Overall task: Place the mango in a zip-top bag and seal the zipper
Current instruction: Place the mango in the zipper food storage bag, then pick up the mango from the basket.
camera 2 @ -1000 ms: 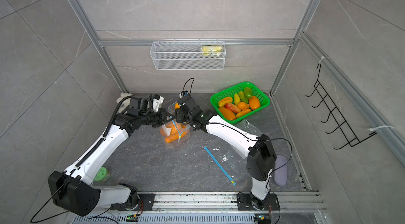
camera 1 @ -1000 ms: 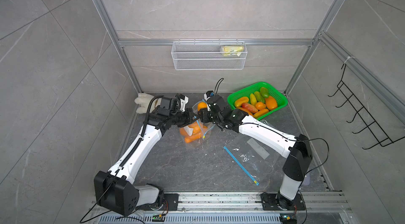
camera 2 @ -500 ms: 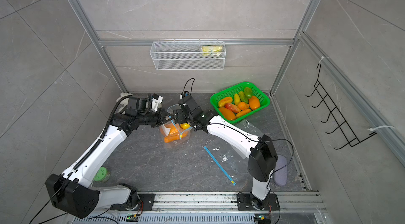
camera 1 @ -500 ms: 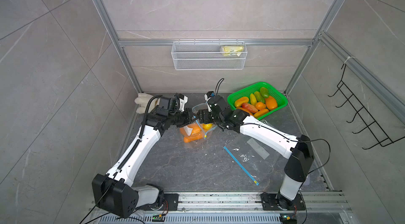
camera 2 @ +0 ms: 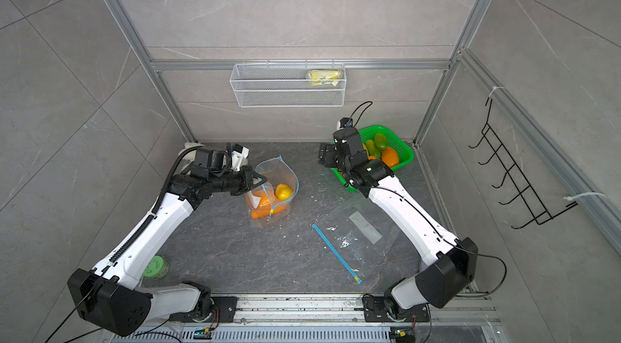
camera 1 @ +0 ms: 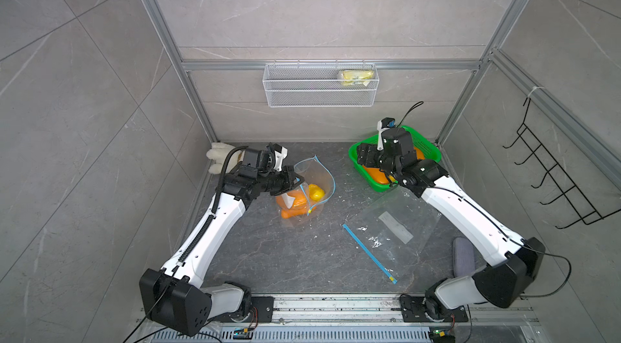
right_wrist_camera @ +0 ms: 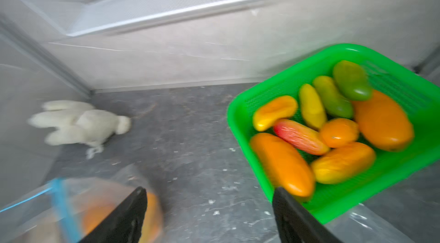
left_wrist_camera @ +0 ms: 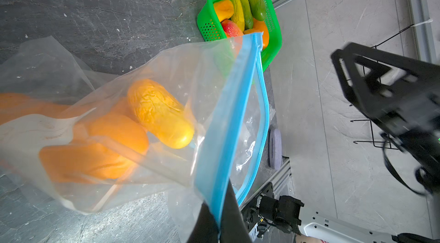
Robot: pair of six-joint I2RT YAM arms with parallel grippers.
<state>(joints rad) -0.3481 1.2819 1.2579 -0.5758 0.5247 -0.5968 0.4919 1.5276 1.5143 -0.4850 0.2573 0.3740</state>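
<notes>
A clear zip-top bag (camera 1: 319,173) with a blue zipper stands open-mouthed at the middle of the table. My left gripper (camera 1: 295,179) is shut on its zipper rim, and in the left wrist view the blue strip runs between the two fingers of this gripper (left_wrist_camera: 217,215). A yellow mango (camera 1: 316,192) (left_wrist_camera: 159,113) lies inside the bag on top of orange mangoes (left_wrist_camera: 119,130). My right gripper (camera 1: 364,156) hovers open and empty at the near-left edge of the green basket (camera 1: 428,151). In the right wrist view that gripper (right_wrist_camera: 209,191) has bare table between its fingers.
The green basket (right_wrist_camera: 238,115) holds several more mangoes in orange, yellow, green and red. A second zip-top bag (camera 1: 396,227) lies flat in front of the right arm. A white plush toy (camera 1: 220,156) sits in the back left corner. A wire shelf (camera 1: 319,86) hangs on the back wall.
My right gripper let the yellow mango go into the bag, opened, and swung right to the basket. The left gripper kept its hold on the bag's rim.
</notes>
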